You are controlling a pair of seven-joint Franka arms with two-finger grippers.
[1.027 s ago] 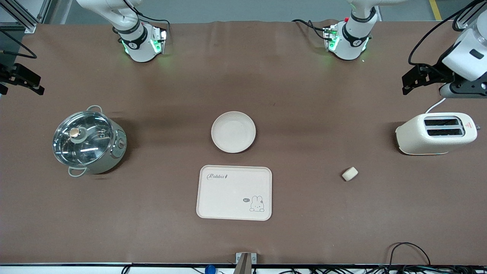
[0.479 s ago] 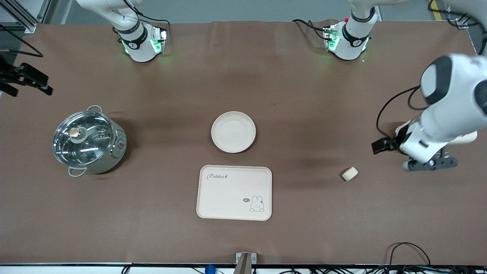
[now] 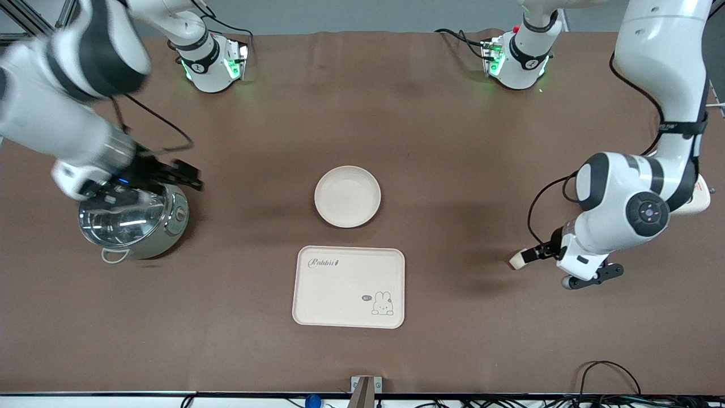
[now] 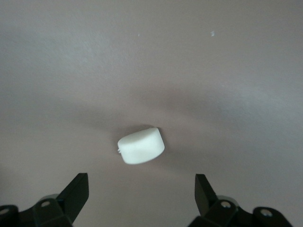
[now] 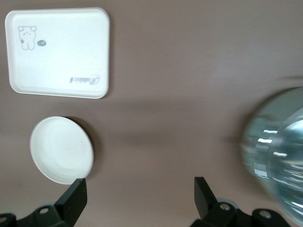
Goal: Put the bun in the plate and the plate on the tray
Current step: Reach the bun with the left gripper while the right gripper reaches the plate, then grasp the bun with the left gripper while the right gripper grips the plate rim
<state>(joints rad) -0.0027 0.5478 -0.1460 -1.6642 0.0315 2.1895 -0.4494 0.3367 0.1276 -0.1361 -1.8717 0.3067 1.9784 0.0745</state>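
On the brown table: one small cream-white rounded bun, one round cream-beige plate, one flat rectangular cream tray with rabbit lettering, one steel pot with a glass lid, one cream toaster, mostly hidden. Four white robot arms.

A matte brown cloth covers the table, creased at twelve o'clock. Grey floor shows along the top edge, with aluminium framing at eleven o'clock. Black cables loop at five o'clock. Soft overhead light casts faint shadows.
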